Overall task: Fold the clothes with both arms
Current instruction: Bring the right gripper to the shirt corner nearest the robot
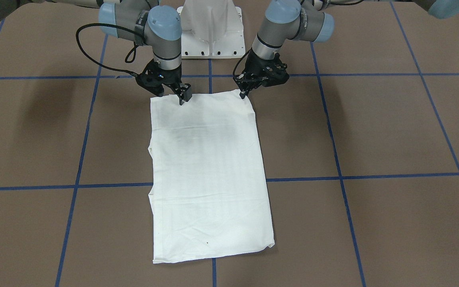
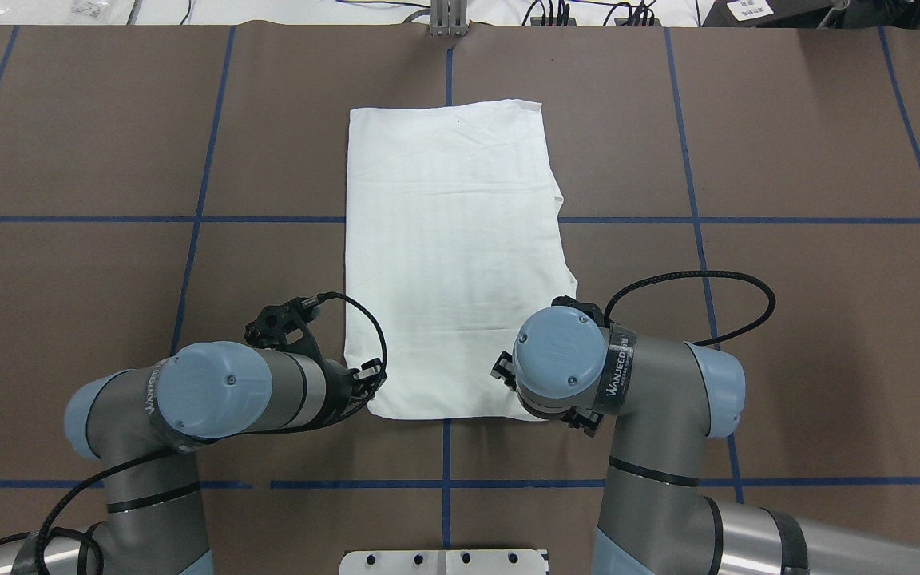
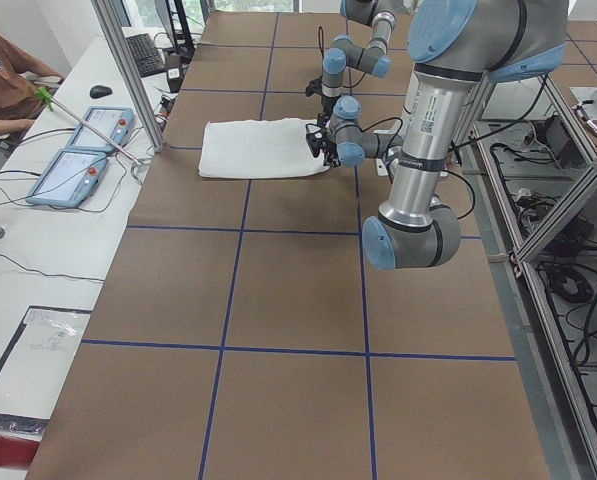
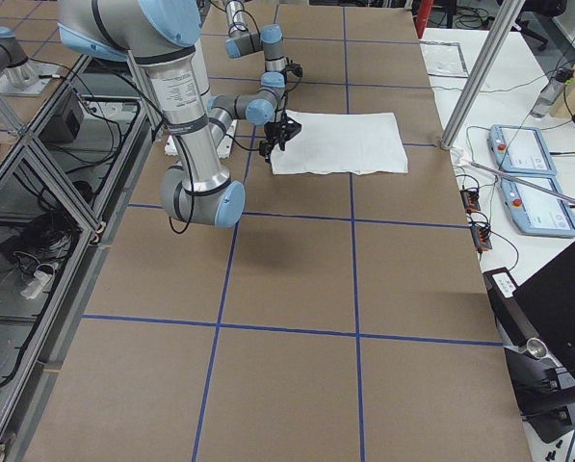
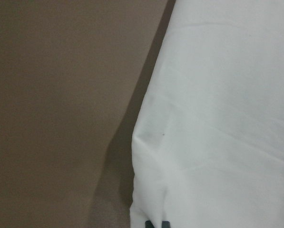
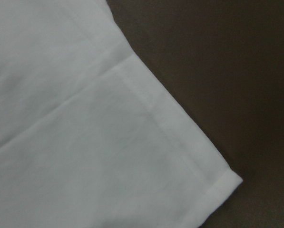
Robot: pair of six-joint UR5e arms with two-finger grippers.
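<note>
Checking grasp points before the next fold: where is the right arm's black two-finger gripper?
In the front-facing view the right arm's black two-finger gripper sits on the view's left, at the robot-side edge of the folded white cotton shirt, near its corner.

"WANJEED" (white) on right arm strap

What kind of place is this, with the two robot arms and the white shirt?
Most likely a robotics lab or test cell, not a home. The brown table is gridded with blue tape lines, control pendants lie on a white side bench, and an aluminium frame stands beside it.
</note>
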